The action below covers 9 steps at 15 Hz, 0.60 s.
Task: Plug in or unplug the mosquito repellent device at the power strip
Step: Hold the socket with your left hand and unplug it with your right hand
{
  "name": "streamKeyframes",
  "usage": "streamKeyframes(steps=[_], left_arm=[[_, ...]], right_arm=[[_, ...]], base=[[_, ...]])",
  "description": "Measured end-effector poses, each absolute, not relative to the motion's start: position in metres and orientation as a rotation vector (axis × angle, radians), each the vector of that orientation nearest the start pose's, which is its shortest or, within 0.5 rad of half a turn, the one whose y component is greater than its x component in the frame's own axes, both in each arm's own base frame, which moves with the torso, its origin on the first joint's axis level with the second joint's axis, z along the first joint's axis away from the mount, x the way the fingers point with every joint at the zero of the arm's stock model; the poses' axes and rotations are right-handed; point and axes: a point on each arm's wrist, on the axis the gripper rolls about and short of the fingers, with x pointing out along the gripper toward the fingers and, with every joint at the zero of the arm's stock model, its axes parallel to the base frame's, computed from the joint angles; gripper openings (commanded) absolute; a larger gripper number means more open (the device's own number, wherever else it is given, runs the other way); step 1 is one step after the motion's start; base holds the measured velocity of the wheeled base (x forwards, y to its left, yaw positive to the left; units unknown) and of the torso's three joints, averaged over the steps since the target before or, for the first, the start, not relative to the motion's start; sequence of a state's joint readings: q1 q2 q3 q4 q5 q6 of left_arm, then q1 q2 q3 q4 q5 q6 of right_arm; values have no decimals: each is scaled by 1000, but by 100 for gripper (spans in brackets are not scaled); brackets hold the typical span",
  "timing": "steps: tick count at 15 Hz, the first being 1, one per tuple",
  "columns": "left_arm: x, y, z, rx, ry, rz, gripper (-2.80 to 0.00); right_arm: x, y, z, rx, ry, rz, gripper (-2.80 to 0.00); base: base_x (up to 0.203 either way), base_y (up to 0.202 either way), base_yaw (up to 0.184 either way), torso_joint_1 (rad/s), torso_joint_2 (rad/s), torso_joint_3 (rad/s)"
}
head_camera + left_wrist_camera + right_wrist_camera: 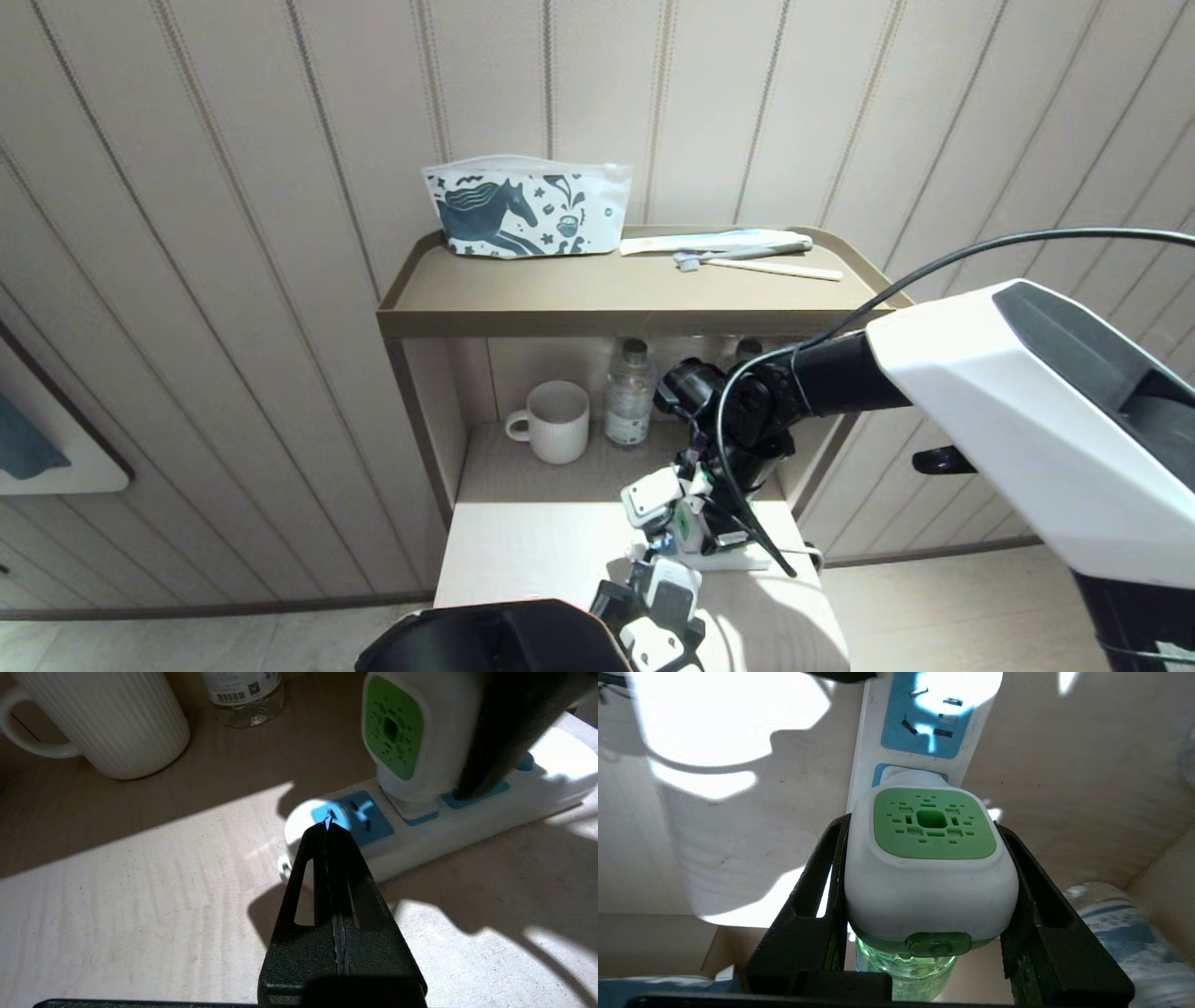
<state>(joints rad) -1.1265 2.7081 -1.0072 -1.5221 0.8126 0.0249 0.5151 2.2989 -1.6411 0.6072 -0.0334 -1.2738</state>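
Note:
The mosquito repellent device [931, 891], white with a green face and a clear green bottle, stands with its plug end against a socket of the white power strip [924, 742]. My right gripper [922, 826] is shut on the device's white head, one finger on each side. In the head view it [688, 525] reaches down from the right onto the strip [742, 560]. My left gripper [328, 823] is shut and empty, its tips over the strip's [467, 821] rounded end by a light-blue socket face, next to the device [397, 732]. Whether they touch the strip I cannot tell.
A white ribbed mug [551, 422] and a clear water bottle [628, 392] stand at the back of the lower shelf. Another bottle [1120, 933] stands behind my right arm. The top tray [597, 299] holds a horse-print pouch [523, 210] and a toothbrush [766, 266].

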Motion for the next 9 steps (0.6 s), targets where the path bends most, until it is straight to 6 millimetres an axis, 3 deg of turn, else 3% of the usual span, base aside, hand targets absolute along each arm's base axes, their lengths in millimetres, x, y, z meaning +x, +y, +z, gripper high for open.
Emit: streamKeyframes(steps=[9], left_arm=[[200, -364, -63, 137, 96, -280, -280]], right_arm=[[348, 200, 89, -1411, 813, 1192, -280]], base=[[0, 0, 0, 0, 0, 0]])
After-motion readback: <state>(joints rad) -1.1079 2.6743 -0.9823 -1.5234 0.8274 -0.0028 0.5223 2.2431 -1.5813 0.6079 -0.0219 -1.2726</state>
